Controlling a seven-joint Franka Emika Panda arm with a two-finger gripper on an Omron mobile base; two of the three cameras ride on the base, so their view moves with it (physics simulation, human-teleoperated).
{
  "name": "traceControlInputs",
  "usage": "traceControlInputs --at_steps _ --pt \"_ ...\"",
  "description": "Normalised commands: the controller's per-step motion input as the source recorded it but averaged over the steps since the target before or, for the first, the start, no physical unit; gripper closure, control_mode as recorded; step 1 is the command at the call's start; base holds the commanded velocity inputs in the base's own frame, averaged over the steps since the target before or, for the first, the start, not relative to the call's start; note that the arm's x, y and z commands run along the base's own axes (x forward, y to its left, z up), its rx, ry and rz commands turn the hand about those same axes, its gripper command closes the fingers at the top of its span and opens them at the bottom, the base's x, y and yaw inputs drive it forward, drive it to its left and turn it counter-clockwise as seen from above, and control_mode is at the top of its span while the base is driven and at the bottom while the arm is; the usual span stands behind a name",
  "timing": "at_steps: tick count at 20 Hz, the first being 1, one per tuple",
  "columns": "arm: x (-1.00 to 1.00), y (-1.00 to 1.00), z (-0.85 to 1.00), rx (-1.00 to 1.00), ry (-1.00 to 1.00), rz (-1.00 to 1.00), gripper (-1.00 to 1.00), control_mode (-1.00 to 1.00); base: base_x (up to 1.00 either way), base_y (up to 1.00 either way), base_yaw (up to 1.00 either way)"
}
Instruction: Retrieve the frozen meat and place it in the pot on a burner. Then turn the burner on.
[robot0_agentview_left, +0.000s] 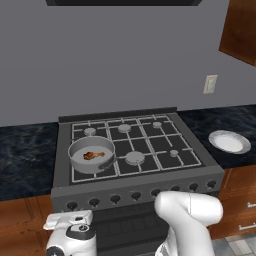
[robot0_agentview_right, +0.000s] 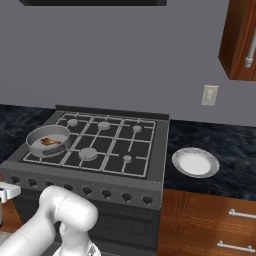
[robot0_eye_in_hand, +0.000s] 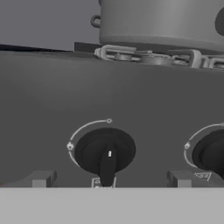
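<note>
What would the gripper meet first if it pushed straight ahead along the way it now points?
Most likely the black burner knob on the stove's front panel, centred between the gripper's fingertips; the remaining gap is unclear.

The stove (robot0_agentview_left: 165, 145) bears the pot (robot0_agentview_left: 91, 155) (front-left burner); the counter (robot0_agentview_left: 240, 122) bears a white plate (robot0_agentview_left: 229, 142).

Pot (robot0_agentview_left: 91, 154): plain grey metal, short dark handle. Frozen meat (robot0_agentview_left: 90, 155) inside: glossy brown-orange. Stove (robot0_agentview_left: 135, 181): dark grey body, lighter grey grates and burner caps. Knobs along front black; near-left knob (robot0_eye_in_hand: 105, 152) black with small white mark, thin white arc around it. Counter (robot0_agentview_right: 225, 150) at both sides: black, mottled with pale blue-grey flecks. Plate (robot0_agentview_right: 195, 162) at right: white, grey-speckled rim. Wall (robot0_agentview_left: 125, 55): flat grey; outlet (robot0_agentview_left: 210, 84) cream. Cabinets (robot0_agentview_right: 215, 225): reddish-brown wood, silver handles.
</note>
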Motion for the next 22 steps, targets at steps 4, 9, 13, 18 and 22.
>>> traceControlInputs --at_steps 4,9,13,18,22 --pt "0.11 0.06 -0.04 0.00 0.00 -0.01 -1.00 -1.00 0.00 0.00 0.00" --pt "0.08 0.07 0.00 0.00 0.00 -0.03 -1.00 -1.00 0.00 0.00 0.00" --pt "0.08 0.06 0.00 0.00 0.00 -0.04 -1.00 -1.00 0.00 0.00 0.00" --pt "0.07 0.04 -0.04 0.00 0.00 -0.03 -1.00 -1.00 0.00 0.00 0.00" --pt "0.03 0.03 -0.02 0.00 -0.01 -0.02 -1.00 -1.00 0.00 0.00 0.00"
